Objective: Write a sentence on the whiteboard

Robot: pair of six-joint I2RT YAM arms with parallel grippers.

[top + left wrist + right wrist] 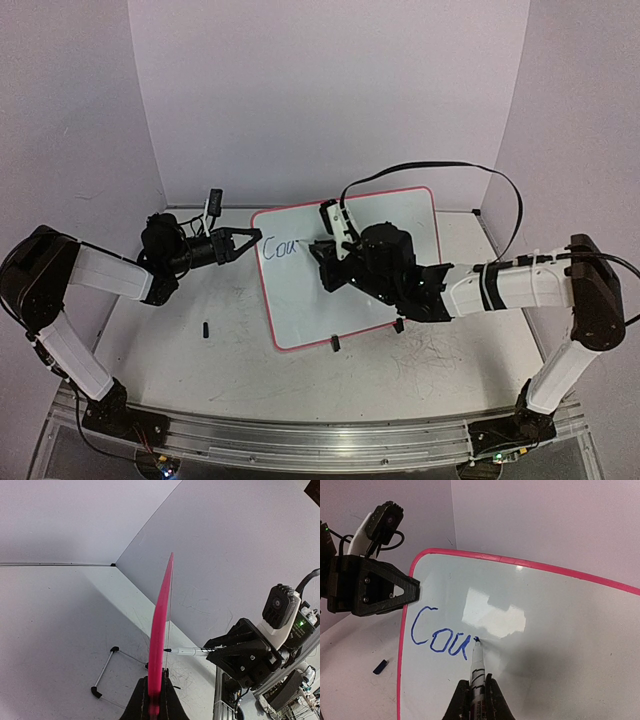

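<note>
The whiteboard [300, 300] sits at the middle of the table [200, 380], its left edge pinched in the closed jaws of the left gripper [255, 238]. The right gripper [476, 687] clamps a marker [477, 662], tip touching the board just right of the sentence [278, 248], which reads only "Cou".

Middle of whiteboard [300, 300] behind right arm [500, 287]
</note>
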